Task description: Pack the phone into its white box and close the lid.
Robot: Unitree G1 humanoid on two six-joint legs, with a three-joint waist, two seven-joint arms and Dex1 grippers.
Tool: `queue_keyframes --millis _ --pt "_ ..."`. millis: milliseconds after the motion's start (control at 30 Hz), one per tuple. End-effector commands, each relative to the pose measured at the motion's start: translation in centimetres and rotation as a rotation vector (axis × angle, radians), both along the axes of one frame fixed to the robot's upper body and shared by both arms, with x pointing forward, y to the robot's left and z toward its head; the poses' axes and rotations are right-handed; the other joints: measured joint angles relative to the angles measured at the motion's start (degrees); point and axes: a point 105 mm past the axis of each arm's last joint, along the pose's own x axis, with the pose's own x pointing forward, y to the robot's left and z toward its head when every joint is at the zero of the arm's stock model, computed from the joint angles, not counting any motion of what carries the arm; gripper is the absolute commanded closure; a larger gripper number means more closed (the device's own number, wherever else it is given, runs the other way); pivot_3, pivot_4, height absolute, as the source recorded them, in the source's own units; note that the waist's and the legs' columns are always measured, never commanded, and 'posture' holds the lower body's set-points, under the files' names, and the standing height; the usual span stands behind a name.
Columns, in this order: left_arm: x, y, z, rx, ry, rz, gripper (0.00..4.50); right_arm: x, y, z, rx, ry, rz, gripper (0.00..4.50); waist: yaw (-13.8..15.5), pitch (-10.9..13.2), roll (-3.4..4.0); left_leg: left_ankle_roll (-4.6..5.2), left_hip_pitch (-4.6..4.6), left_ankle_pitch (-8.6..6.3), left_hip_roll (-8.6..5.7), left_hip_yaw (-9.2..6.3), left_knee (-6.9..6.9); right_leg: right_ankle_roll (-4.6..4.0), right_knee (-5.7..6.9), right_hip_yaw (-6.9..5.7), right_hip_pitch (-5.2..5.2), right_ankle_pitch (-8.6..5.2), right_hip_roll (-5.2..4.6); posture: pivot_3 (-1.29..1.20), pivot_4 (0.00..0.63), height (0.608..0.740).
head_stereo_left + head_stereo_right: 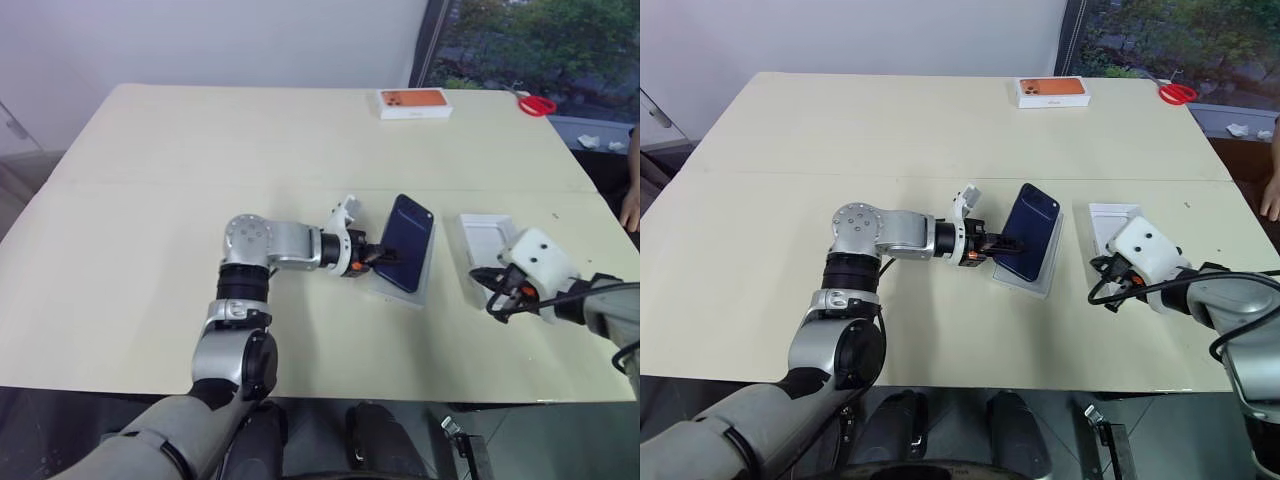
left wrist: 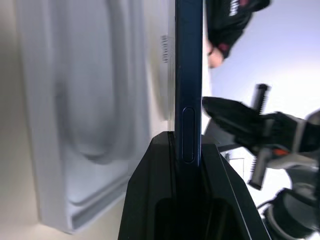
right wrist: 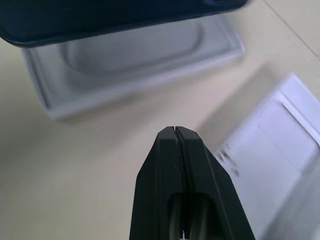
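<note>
Left gripper (image 1: 378, 254) jaws clamp the phone (image 1: 408, 242) edgewise above a white tray (image 1: 1028, 268); right gripper (image 3: 178, 131) jaws shut, empty; no writing legible.

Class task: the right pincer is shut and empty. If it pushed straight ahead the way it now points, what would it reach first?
Probably bare table, then the white tray under the phone; depth is uncertain.

The phone (image 1: 408, 241) hides most of the white tray (image 1: 426, 283) under it. The right gripper's housing covers the near end of the second white tray (image 1: 484, 240). A person's hand (image 1: 630, 208) is cut off at the right edge.
</note>
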Motion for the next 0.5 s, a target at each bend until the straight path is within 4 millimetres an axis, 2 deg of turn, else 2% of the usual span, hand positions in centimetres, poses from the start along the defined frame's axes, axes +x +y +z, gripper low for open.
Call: queue_keyframes --millis 33,433,500 --pt "0.28 -1.05 1.43 -0.033 -0.038 -0.02 4.42 -0.19 -0.6 1.2 -0.017 -0.05 -0.012 4.5 0.0 0.0 0.0 0.0 0.0 0.0 0.0 0.0 0.0 0.0 0.0 0.0 0.0 0.0 0.0 0.0 0.15 0.726" --pt "0.6 -1.57 0.82 -0.022 -0.019 -0.024 4.42 -0.32 -0.13 1.28 0.01 -0.055 0.008 4.5 0.0 0.0 0.02 -0.01 0.0 0.01 0.0 -0.01 0.0 0.01 0.01 -0.01 0.0 -0.01 0.0 0.0 0.15 0.726" --pt "0.6 -1.62 0.82 -0.024 -0.019 -0.025 3.5 -0.43 0.23 1.43 0.031 -0.055 0.026 4.5 0.0 0.0 0.02 -0.01 0.0 0.01 0.0 -0.01 0.0 0.02 0.02 -0.01 0.0 -0.01 0.0 0.0 0.15 0.726"
